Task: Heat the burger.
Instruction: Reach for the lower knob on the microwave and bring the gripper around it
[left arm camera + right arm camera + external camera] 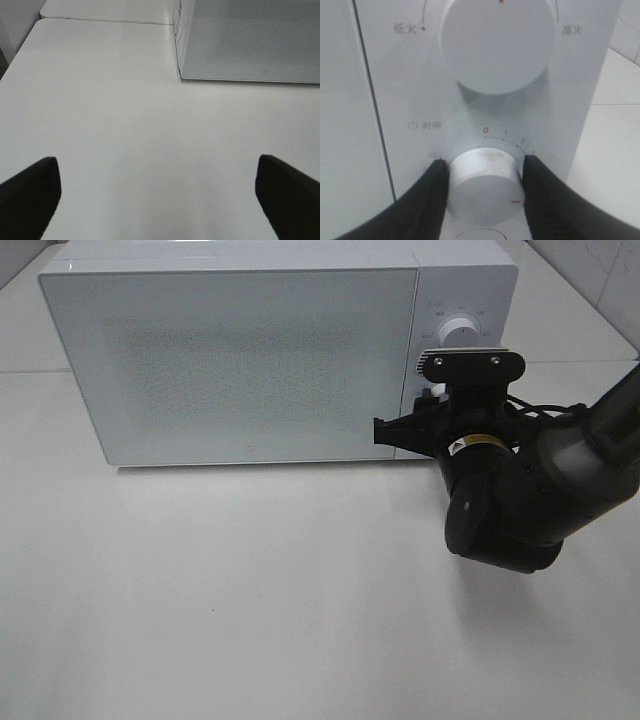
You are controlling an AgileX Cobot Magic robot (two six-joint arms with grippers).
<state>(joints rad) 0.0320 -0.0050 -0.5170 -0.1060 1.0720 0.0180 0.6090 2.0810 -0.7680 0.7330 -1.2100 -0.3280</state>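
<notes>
The burger is out of view in every frame. A white microwave (240, 360) stands at the back of the table with its door closed. My right gripper (485, 161) is at the microwave's control panel, and its black fingers (427, 200) press on both sides of the lower timer knob (482, 185). The knob's red mark points down to the right, away from the 0. In the exterior high view the right arm's wrist (470, 455) covers that knob. Over bare table, my left gripper (156, 165) is open and holds nothing.
The upper power knob (460, 330) sits above the timer knob on the panel. The microwave's front corner (182, 75) lies ahead of the left gripper. A white tabletop (250, 590) stretches in front of the microwave.
</notes>
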